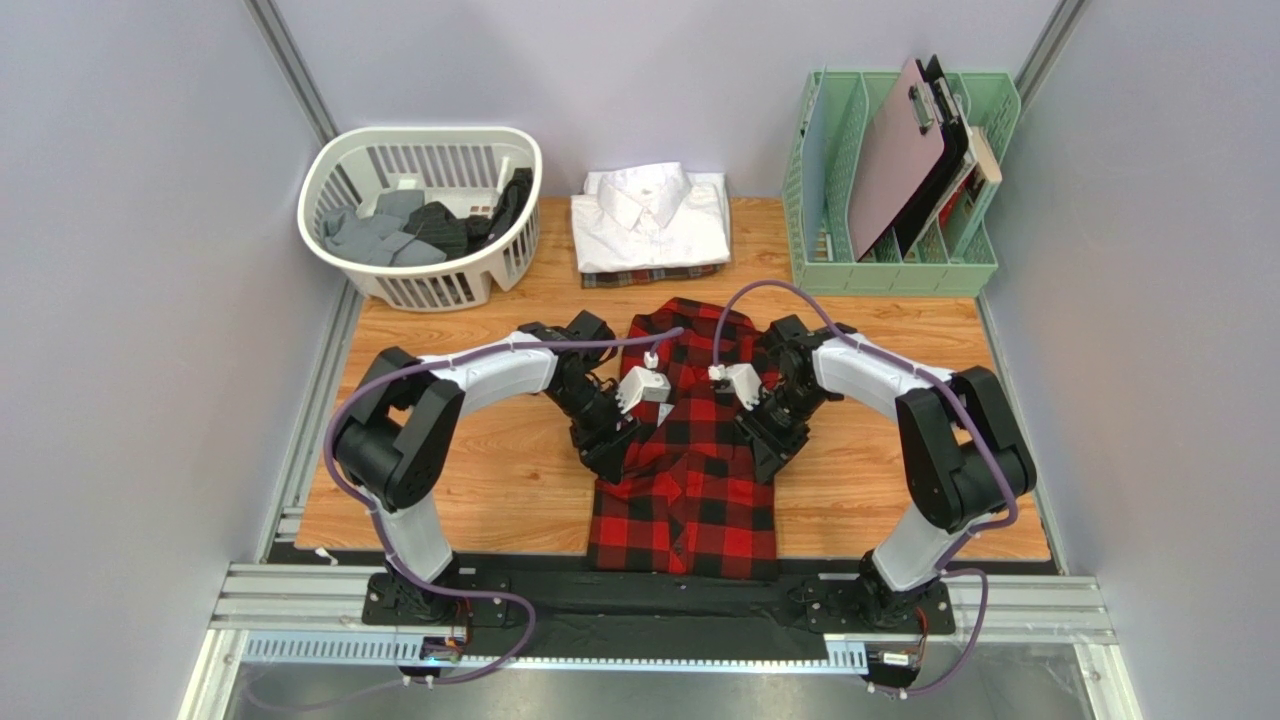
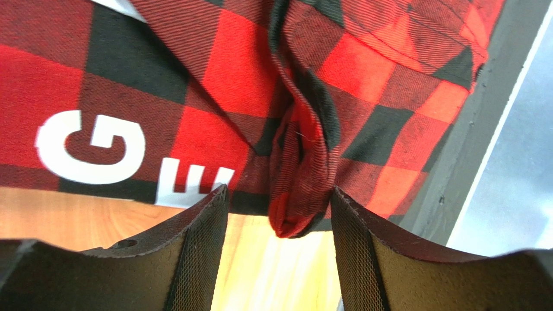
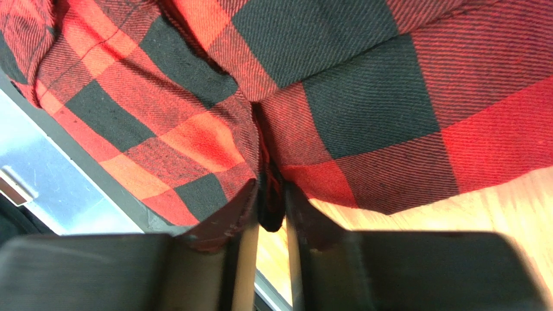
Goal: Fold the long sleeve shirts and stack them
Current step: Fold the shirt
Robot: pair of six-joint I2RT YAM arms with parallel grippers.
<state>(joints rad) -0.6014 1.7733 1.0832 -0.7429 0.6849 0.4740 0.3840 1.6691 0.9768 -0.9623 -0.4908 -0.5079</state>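
Observation:
The red-and-black checked flannel shirt (image 1: 684,465) lies lengthwise in the middle of the table, partly folded, its hem at the near edge. My left gripper (image 1: 610,450) is at its left edge. In the left wrist view the gripper (image 2: 279,197) is open, with a raised fold of the flannel (image 2: 302,194) between the fingers (image 2: 201,246), touching only the right one. My right gripper (image 1: 763,444) is at the shirt's right edge. In the right wrist view it (image 3: 271,197) is shut on a pinched fold of the flannel (image 3: 363,110). A folded white shirt (image 1: 654,210) lies at the back on a dark plaid one (image 1: 649,276).
A white laundry basket (image 1: 349,258) with grey and dark clothes stands at the back left. A green file rack (image 1: 842,270) with clipboards stands at the back right. Bare wood shows on both sides of the flannel. White letters (image 2: 91,149) are printed on the flannel.

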